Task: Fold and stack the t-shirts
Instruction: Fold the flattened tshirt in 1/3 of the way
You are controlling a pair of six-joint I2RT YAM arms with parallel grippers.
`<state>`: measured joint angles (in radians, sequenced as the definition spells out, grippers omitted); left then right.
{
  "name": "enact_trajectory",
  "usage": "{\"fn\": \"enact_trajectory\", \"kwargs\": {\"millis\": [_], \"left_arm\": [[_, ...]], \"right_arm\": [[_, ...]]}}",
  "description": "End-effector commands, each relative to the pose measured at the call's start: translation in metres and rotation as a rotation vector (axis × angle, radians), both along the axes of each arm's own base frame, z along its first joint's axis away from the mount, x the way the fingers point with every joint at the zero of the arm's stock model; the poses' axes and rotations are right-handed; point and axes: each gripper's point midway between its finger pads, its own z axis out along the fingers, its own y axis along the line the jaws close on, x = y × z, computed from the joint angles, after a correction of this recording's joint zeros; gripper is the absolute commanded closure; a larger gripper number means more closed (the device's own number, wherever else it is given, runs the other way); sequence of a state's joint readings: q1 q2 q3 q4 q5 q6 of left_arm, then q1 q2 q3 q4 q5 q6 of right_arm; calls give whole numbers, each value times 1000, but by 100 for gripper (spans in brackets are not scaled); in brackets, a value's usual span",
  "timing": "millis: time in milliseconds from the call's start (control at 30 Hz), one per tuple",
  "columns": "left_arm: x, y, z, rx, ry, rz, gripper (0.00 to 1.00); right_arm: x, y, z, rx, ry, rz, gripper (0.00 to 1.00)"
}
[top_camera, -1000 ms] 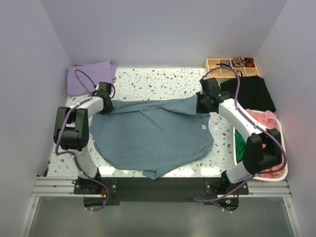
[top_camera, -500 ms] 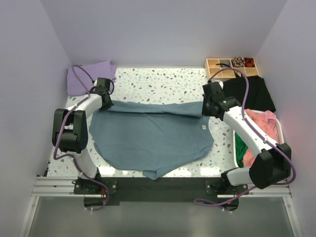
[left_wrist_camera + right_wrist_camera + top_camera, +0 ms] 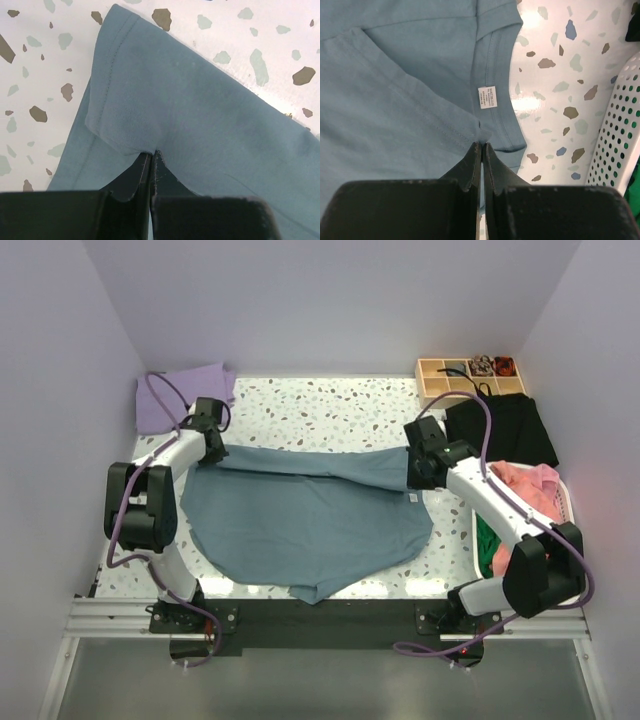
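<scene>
First fold looks barely begun: left claw (image 3: 213,454) and right claw (image 3: 414,476) each pinch shut on the slate-blue t-shirt (image 3: 310,520), spread mid-bench (image 3: 320,405). The lavender t-shirt (image 3: 185,395) sits at 10 o'clock. Pink t-shirts (image 3: 530,480) wait in the basket (image 3: 568,502) at 3 o'clock.

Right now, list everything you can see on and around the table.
blue t-shirt: one, slate-blue, spread mid-table
lavender t-shirt: one, lavender, far left corner
black cloth: one, black, right side
wooden tray: one, tan, far right corner
white basket: one, white, right edge
pink cloth: one, pink, in basket
green cloth: one, green, in basket
table: one, speckled white
left gripper: black, shut on blue t-shirt
right gripper: black, shut on blue t-shirt
</scene>
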<state>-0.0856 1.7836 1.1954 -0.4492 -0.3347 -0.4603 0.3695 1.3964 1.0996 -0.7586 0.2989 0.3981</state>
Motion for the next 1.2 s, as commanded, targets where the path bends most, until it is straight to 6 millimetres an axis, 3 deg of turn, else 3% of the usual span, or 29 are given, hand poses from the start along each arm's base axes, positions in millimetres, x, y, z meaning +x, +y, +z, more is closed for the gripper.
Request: {"fn": "enact_trajectory", "kwargs": {"millis": [0, 67, 167, 233, 267, 300, 333, 367, 400, 533, 633, 800, 900, 967, 1167], "left_arm": [[-2, 14, 2, 65, 11, 38, 100], [-7, 18, -2, 78, 25, 60, 88], [-12, 20, -6, 90, 37, 69, 82], [-17, 21, -9, 95, 61, 77, 59], [-19, 23, -9, 99, 68, 86, 49], [-19, 23, -9, 101, 71, 93, 28], [-20, 24, -7, 102, 64, 94, 0], [-20, 24, -4, 104, 56, 101, 0], [-19, 24, -1, 98, 47, 104, 0], [-2, 14, 34, 40, -90, 77, 0], [13, 3, 47, -9, -151, 35, 0], [33, -23, 38, -122, -188, -67, 0], [38, -32, 25, -159, -195, -97, 0], [37, -33, 12, -169, -177, -93, 0], [29, -24, -21, -129, -108, -55, 0]], "right_arm": [[-14, 4, -14, -14, 70, 14, 100], [-20, 9, -24, -18, 111, 27, 100], [-26, 18, -33, -20, 129, 41, 100], [-27, 15, -34, -31, 129, 19, 98], [-26, 13, -32, -44, 122, 9, 86], [-23, 8, -28, -68, 103, -5, 67], [-20, 7, -20, -65, 75, -18, 60], [-17, 6, -15, -67, 52, -23, 54], [-13, 4, -8, -75, 22, -29, 40], [10, 4, 32, -68, -125, -44, 38], [27, 17, 39, -14, -190, -17, 36], [53, 41, 2, 13, -138, 34, 38], [68, 69, -13, 116, -131, 105, 39], [77, 81, -17, 156, -143, 120, 40], [100, 86, -35, 182, -131, 128, 44]]}}
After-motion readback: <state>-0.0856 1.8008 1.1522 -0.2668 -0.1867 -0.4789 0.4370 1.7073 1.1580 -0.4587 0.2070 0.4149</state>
